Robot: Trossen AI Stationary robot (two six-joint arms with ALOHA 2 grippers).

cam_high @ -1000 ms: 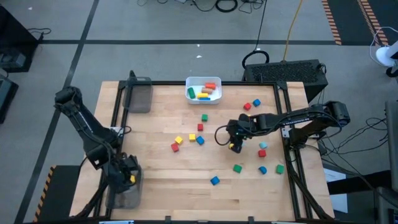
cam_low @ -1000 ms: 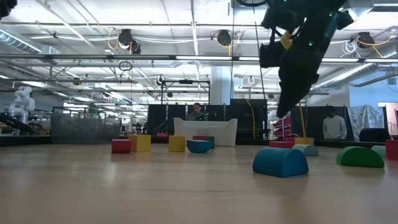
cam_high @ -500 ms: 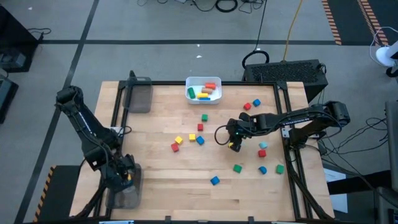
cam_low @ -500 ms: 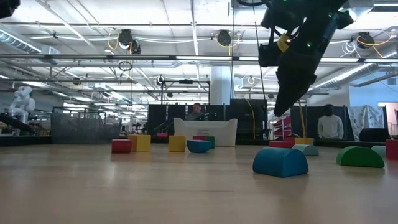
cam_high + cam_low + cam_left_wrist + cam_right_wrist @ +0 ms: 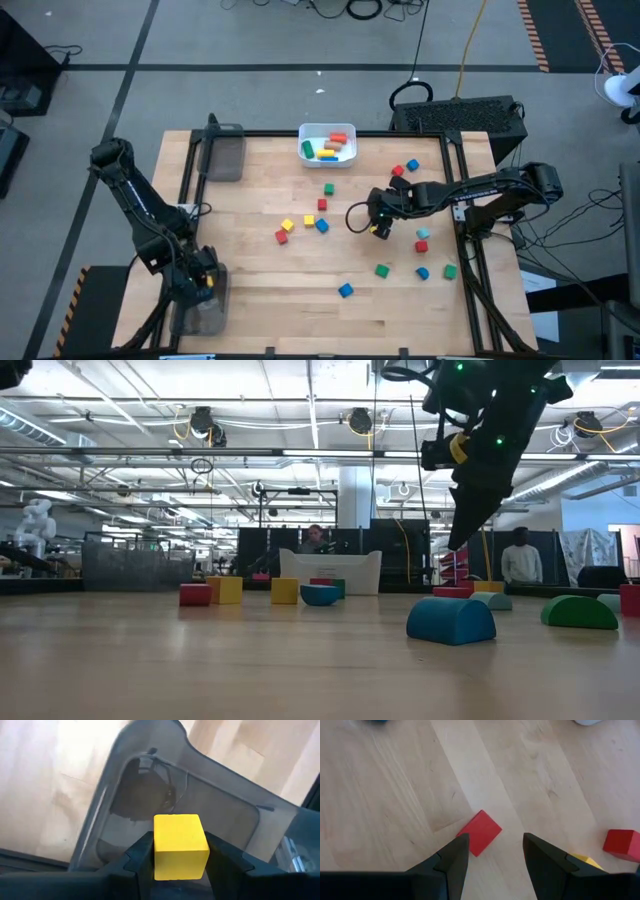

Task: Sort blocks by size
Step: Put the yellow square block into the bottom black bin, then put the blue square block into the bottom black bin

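Left gripper [image 5: 180,855] clamped on yellow cube [image 5: 180,846] above grey tray [image 5: 125,795], right gripper [image 5: 492,852] jaws apart, empty, over red block [image 5: 480,832].

Left pincer [image 5: 180,855] clamped shut; right pincer [image 5: 492,852] spread open.

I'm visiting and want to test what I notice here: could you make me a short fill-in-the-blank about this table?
1. The left tool is shut on a ____ cube.
2. It hangs over a clear grey ____.
3. The right tool is open above a ____ block.

Missing words: yellow; tray; red.
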